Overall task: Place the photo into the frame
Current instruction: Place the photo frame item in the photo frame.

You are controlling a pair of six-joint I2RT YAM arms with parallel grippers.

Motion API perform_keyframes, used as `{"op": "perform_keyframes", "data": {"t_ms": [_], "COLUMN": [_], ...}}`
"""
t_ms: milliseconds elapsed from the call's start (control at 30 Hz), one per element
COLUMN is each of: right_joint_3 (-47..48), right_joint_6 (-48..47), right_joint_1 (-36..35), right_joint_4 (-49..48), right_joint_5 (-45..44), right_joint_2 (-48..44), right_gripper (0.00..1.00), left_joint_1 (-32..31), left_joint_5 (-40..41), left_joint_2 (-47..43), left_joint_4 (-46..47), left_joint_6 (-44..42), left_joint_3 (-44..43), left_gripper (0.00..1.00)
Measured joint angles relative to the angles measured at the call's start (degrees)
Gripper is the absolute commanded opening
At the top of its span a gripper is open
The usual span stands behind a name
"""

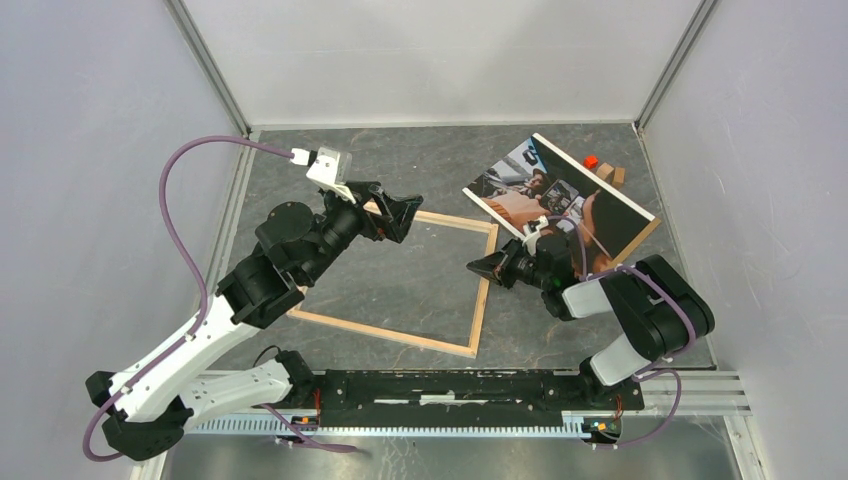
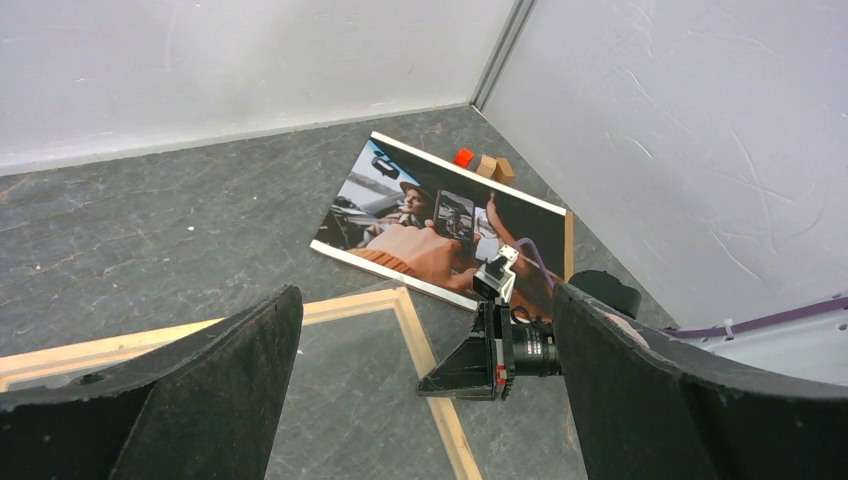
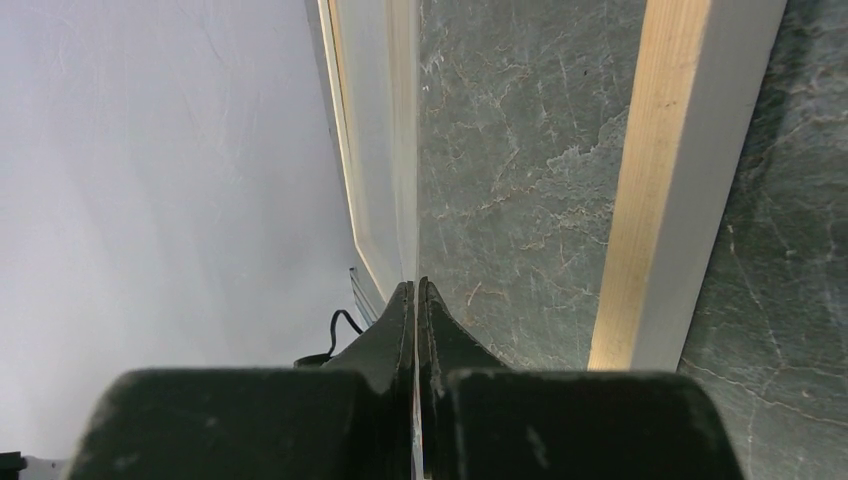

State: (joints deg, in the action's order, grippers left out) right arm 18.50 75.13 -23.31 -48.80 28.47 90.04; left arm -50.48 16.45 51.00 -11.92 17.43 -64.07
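The frame (image 1: 385,334) lies flat on the dark table with its pale wood side up. The photo (image 1: 545,190) lies face up at the back right, apart from the frame; the left wrist view shows it (image 2: 430,215) beyond the frame's corner. My left gripper (image 1: 408,218) hangs open over the frame's far rail, holding nothing. My right gripper (image 1: 472,265) is shut, fingers pressed together, its tip reaching just across the frame's right rail (image 2: 422,350). In the right wrist view a wood rail (image 3: 650,200) with a white side runs beside the shut fingers (image 3: 440,330).
A brown board (image 1: 648,228) shows under the photo's right edge. A red block (image 1: 590,161) and two small wooden blocks (image 1: 610,175) sit in the back right corner. White walls enclose the table on three sides. The arms' base rail (image 1: 450,395) runs along the near edge.
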Motion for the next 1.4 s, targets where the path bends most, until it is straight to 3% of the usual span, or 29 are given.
{"op": "perform_keyframes", "data": {"t_ms": [1400], "right_joint_3": [0.1], "right_joint_6": [-6.5], "right_joint_1": [-0.3], "right_joint_4": [-7.8], "right_joint_5": [-2.8], "right_joint_2": [6.0], "right_gripper": [0.0], "left_joint_1": [0.6], "left_joint_5": [-2.1], "left_joint_2": [1.0], "left_joint_4": [0.0], "left_joint_6": [0.0], "left_joint_3": [0.0], "left_gripper": [1.0]}}
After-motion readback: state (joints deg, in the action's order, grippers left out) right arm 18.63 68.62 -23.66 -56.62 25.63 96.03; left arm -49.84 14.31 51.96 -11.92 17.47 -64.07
